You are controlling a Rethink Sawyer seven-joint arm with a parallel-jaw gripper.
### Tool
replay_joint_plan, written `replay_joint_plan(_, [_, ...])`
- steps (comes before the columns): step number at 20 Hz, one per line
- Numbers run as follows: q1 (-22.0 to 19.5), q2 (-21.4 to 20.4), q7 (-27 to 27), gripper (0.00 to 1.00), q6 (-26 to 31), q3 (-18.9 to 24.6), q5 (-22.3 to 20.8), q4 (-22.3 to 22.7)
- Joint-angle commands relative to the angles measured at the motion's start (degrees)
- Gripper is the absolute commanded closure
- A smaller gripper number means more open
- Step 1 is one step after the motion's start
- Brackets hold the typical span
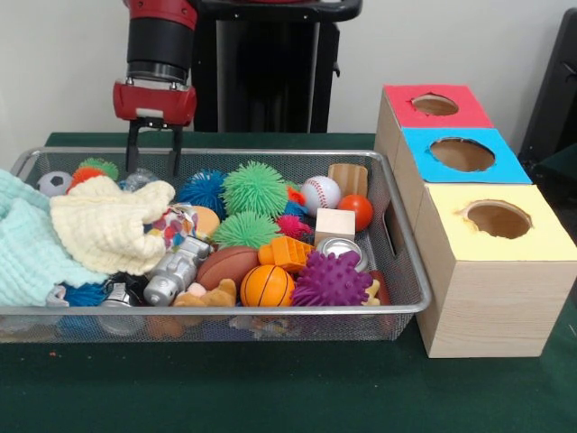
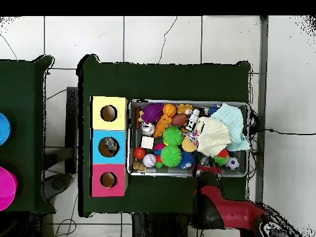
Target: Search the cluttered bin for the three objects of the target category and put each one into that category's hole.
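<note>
The silver wire-mesh bin [image 1: 225, 311] is full of toys and cloths; it also shows in the overhead view [image 2: 188, 174]. My gripper [image 1: 153, 173] hangs at a tilt over the bin's far left corner, with its fingers apart and its tips low inside the bin, behind a cream cloth [image 1: 108, 225]. A small pale translucent crinkly wrapper [image 1: 137, 180] lies right at the fingertips; I cannot tell if it is touched. In the overhead view the arm's red wrist [image 2: 207, 176] covers that corner but the wrapper still shows beside it. Another, patterned wrapper shows beside the cream cloth.
Three wooden boxes with holes stand beside the bin: red top [image 1: 435, 105], blue top [image 1: 462, 154], yellow top [image 1: 498, 219]. A mint cloth [image 1: 22, 234] drapes over the bin's left end. Spiky balls, sports balls, a wooden cube [image 1: 334, 225] and a silver can [image 1: 339, 249] fill the rest.
</note>
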Motion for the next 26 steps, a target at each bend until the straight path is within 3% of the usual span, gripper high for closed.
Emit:
replay_joint_plan(1, [1.6,6.3,7.1,0.00,7.5,-0.6,5.4,-2.7])
replay_joint_plan(7, [-0.1,10.6,6.3,0.00,12.2,-0.9,6.1,-4.4])
replay_joint_plan(11, [0.9,11.5,5.8,0.00,10.4,-2.6,6.7,-4.8])
replay_joint_plan(20, [3.4,4.3,5.5,0.00,13.3,-2.5,6.8,-2.2])
replay_joint_plan(26, [3.6,4.3,6.1,0.00,14.5,-1.6,6.5,-2.8])
